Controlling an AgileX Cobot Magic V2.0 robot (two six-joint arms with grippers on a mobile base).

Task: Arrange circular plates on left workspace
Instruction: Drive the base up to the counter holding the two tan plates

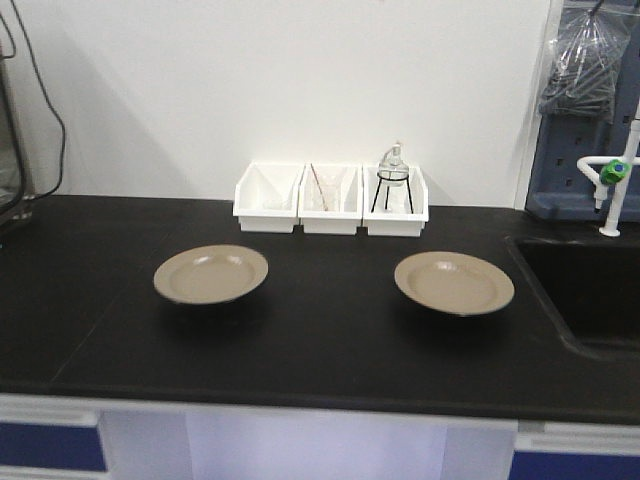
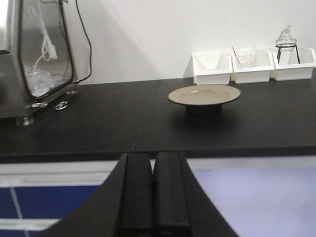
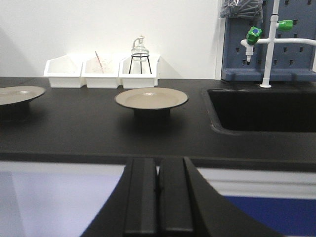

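The left plate (image 1: 210,273) and the right plate (image 1: 454,282) are set on the countertop (image 1: 330,345), side by side and well apart. The right one is nearer the sink (image 1: 590,290), which is sunk in at the far right. Behind the plates, three bins (image 1: 331,198) are lined up in a row against the wall (image 1: 300,80). A glass flask (image 1: 392,160) on a wire stand (image 1: 392,195) is parked in the rightmost bin. A tap (image 1: 612,175) is mounted behind the sink, and a machine (image 2: 34,59) is sat at the far left.
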